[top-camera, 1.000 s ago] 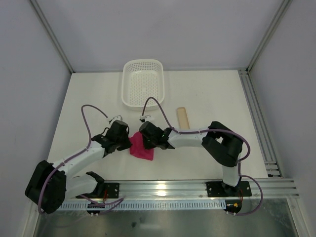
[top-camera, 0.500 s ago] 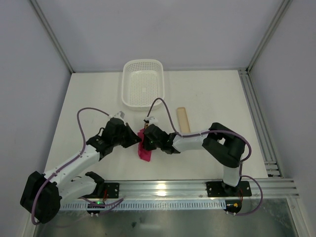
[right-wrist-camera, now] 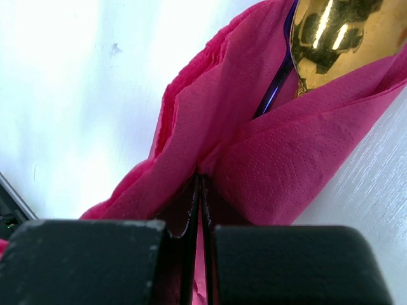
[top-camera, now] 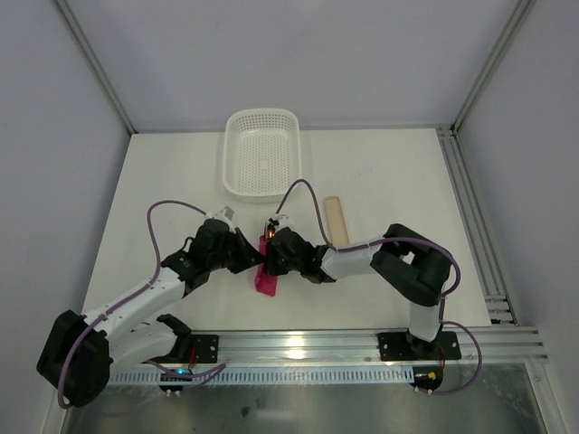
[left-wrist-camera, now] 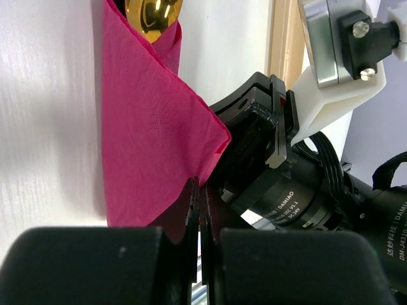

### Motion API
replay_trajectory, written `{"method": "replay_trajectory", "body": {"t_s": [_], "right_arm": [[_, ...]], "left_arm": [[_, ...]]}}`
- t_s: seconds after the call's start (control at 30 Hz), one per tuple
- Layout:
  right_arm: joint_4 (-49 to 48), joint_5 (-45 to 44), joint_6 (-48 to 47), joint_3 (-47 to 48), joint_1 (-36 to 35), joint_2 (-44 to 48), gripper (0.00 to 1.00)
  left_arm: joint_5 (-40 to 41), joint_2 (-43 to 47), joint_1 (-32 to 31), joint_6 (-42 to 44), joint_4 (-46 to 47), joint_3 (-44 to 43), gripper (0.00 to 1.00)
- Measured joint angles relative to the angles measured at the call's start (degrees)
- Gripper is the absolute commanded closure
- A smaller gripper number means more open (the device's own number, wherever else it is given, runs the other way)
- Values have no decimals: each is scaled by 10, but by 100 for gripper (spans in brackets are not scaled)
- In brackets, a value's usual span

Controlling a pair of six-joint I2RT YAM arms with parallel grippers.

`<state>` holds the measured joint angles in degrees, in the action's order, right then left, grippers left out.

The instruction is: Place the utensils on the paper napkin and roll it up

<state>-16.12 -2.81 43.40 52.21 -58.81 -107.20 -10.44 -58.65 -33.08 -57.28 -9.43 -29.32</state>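
Left end effector (left-wrist-camera: 198, 185), right end effector (right-wrist-camera: 198, 179) pinch paper napkin (left-wrist-camera: 149, 127) edges.

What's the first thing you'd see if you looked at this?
The bright pink paper napkin jumps out, folded into a narrow bundle near the front of the white table. The left hand and the right hand pinch it from either side, both shut tight on the paper. A shiny gold spoon head peeks out of its far end.
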Motion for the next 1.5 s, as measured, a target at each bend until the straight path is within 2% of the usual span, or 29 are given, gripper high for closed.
{"method": "replay_trajectory", "body": {"t_s": [0.5, 0.8, 1.2, 1.5], "right_arm": [[-85, 43, 36, -52, 10, 5, 96], [-102, 65, 46, -63, 16, 5, 96], [-24, 79, 30, -63, 24, 49, 96], [24, 65, 14, -73, 29, 128, 96]], "left_arm": [[-1, 31, -16, -26, 34, 39, 100], [2, 38, -22, -38, 39, 47, 100], [9, 33, -25, -28, 40, 47, 100], [10, 20, -25, -18, 40, 47, 100]]}}
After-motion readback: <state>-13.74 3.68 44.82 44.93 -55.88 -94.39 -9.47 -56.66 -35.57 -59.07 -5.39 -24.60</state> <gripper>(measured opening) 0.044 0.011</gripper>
